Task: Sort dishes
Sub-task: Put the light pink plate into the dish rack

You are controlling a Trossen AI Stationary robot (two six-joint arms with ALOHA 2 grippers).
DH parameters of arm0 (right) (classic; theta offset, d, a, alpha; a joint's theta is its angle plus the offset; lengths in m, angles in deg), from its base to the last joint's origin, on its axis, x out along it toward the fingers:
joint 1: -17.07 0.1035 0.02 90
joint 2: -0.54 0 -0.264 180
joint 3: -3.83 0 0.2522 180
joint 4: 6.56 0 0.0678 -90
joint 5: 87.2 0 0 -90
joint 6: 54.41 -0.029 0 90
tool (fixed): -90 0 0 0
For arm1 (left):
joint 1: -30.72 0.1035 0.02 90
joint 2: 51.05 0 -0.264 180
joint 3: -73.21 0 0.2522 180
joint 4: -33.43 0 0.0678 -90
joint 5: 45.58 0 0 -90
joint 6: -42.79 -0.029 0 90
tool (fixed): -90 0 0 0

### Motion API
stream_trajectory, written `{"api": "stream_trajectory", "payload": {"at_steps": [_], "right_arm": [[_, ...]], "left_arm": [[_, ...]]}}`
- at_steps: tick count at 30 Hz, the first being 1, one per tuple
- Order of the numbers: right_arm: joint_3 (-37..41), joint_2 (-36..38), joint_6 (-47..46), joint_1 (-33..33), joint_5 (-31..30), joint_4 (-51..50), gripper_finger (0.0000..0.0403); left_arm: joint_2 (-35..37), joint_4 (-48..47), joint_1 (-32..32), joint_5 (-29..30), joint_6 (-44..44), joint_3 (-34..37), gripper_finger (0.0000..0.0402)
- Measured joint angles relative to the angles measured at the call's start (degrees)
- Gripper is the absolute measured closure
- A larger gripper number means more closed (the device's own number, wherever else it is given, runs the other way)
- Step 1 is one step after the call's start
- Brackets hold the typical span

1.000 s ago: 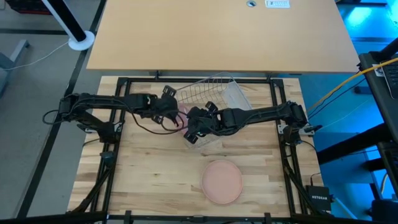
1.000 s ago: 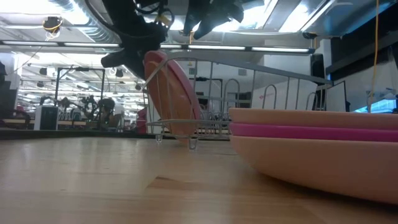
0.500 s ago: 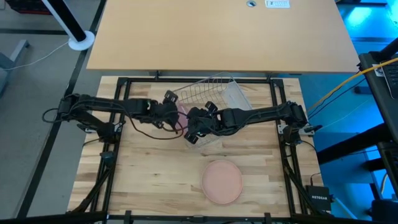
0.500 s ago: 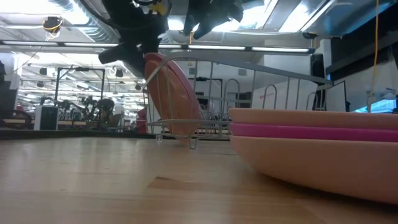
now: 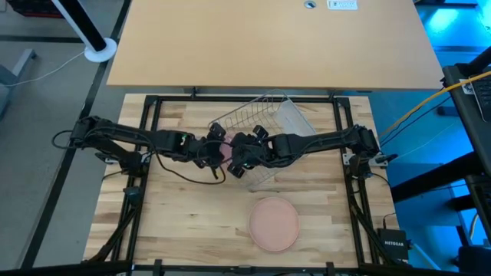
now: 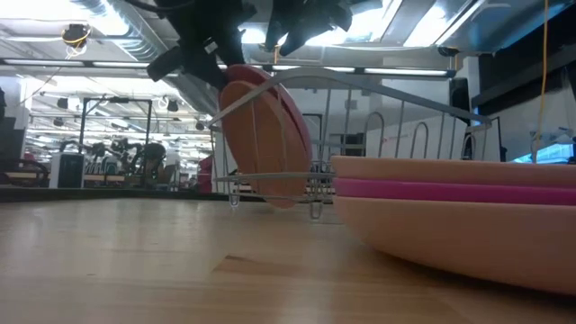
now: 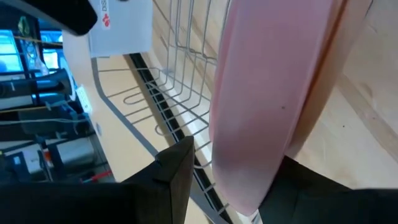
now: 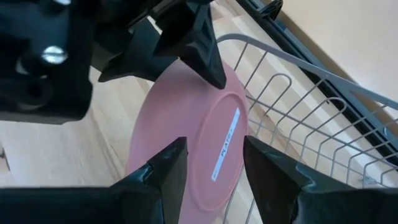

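A dusty-pink plate (image 6: pixel 265 144) stands on edge, tilted, in the silver wire rack (image 5: pixel 265 115). Its lower edge sits among the rack's bottom wires. My left gripper (image 5: pixel 213 146) is shut on the plate from the rack's left. My right gripper (image 5: pixel 238 157) is open just beside it, over the plate (image 8: pixel 186 143), with its fingers apart and touching nothing that shows. A stack of plates (image 5: pixel 274 222) lies flat on the table near the front edge. In the low view (image 6: pixel 450 207) the stack shows a magenta plate between two peach-tan ones. My left gripper pinches the plate's upper rim (image 8: pixel 208 78) between its two fingers, one finger (image 7: pixel 177 168) on each face. The fingers come from the table's left, slanting down. The plate leans over, and its lower edge (image 6: pixel 270 193) rests in the rack.
The rack sits askew at mid-table, and its tall wire loops (image 8: pixel 298 106) stand behind the plate. A black frame (image 5: pixel 153 107) borders the wooden table. A second, tan tabletop (image 5: pixel 268 38) lies beyond the far edge.
My left gripper has moved toward the table's near edge and right with the plate. The plate has shifted along the rack and now stands a little more upright. The rack has slid and turned a little on the table.
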Motion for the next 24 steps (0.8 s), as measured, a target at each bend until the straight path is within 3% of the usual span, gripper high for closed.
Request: {"api": "stream_trajectory", "payload": {"at_steps": [10, 24], "right_arm": [[0.00, 0.00, 0.00, 0.00, 0.48, -0.01, 0.0242], [0.00, 0.00, -0.01, 0.00, 1.59, -0.02, 0.0242]], "left_arm": [[0.00, 3.18, -2.55, -2.97, 1.33, 0.00, 0.0265], [0.02, 3.64, -2.55, -10.76, 18.03, -0.11, 0.0265]]}}
